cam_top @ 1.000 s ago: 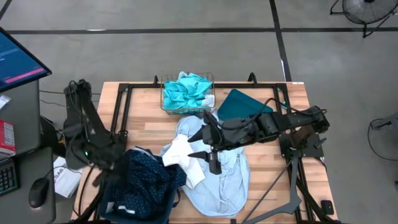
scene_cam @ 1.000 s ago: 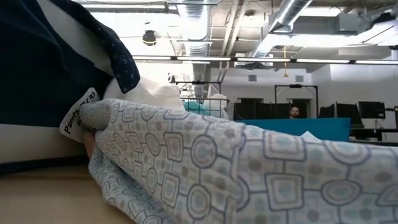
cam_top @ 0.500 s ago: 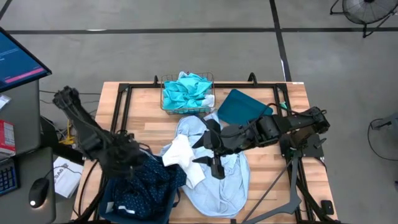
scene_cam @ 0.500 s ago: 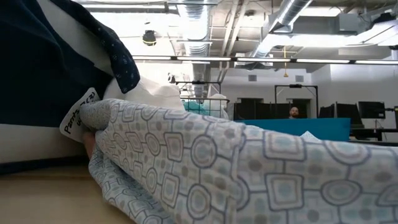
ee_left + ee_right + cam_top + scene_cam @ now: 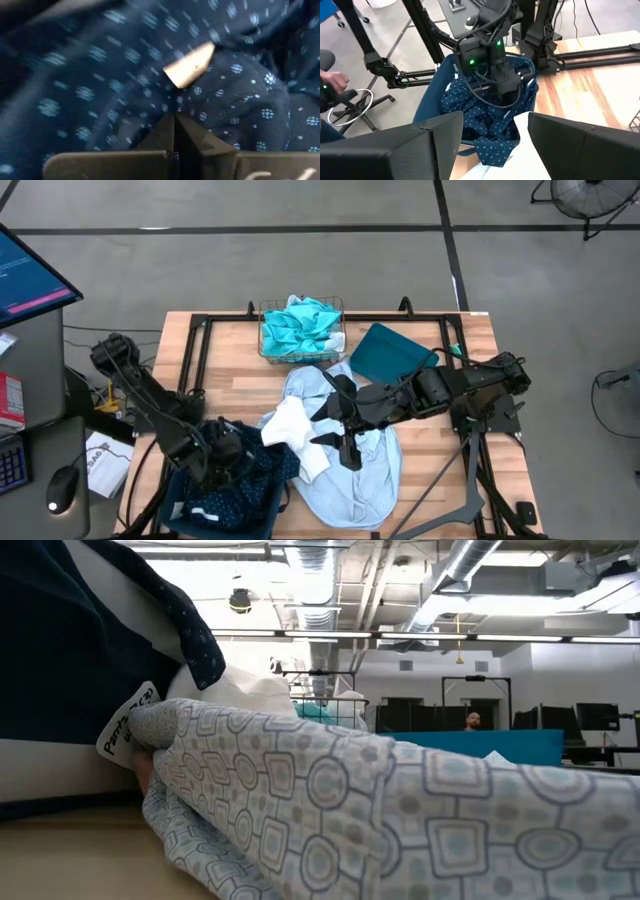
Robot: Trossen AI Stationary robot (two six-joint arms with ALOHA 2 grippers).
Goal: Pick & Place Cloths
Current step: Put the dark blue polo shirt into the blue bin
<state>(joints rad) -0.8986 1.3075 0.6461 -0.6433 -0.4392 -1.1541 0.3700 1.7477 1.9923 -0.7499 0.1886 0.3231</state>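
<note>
The navy white-dotted cloth (image 5: pixel 245 480) lies heaped in a teal bin (image 5: pixel 172 502) at the table's near left. My left gripper (image 5: pixel 225 455) is down in this heap, shut, its tips (image 5: pixel 174 125) meeting against the dotted cloth (image 5: pixel 100 75). My right gripper (image 5: pixel 335 438) hangs open above the pale blue patterned cloth (image 5: pixel 355 470) in the table's middle, touching nothing. A white cloth (image 5: pixel 288 430) rests on the pale blue one's left edge. Turquoise cloths (image 5: pixel 298 325) fill the wire basket at the far edge. My left gripper presses its shut fingertips (image 5: pixel 186 134) down into the top of the navy cloth's heap (image 5: pixel 492 117), coming steeply from above. The cloth rests in the bin. Whether any fabric is caught between the fingers cannot be told.
A second teal bin (image 5: pixel 390 352) lies at the far right beside the wire basket (image 5: pixel 268 345). Black frame bars (image 5: pixel 200 360) run along the table's left and far edges. A person's hand (image 5: pixel 332 82) shows off the table's left side. The pale cloth (image 5: pixel 400 810) fills the lower part of the low view.
My left gripper has swung from the table's left edge toward the right and down, tipping steeply downward, and now sits in the navy cloth inside the bin. My right gripper has kept its place over the pale blue cloth.
</note>
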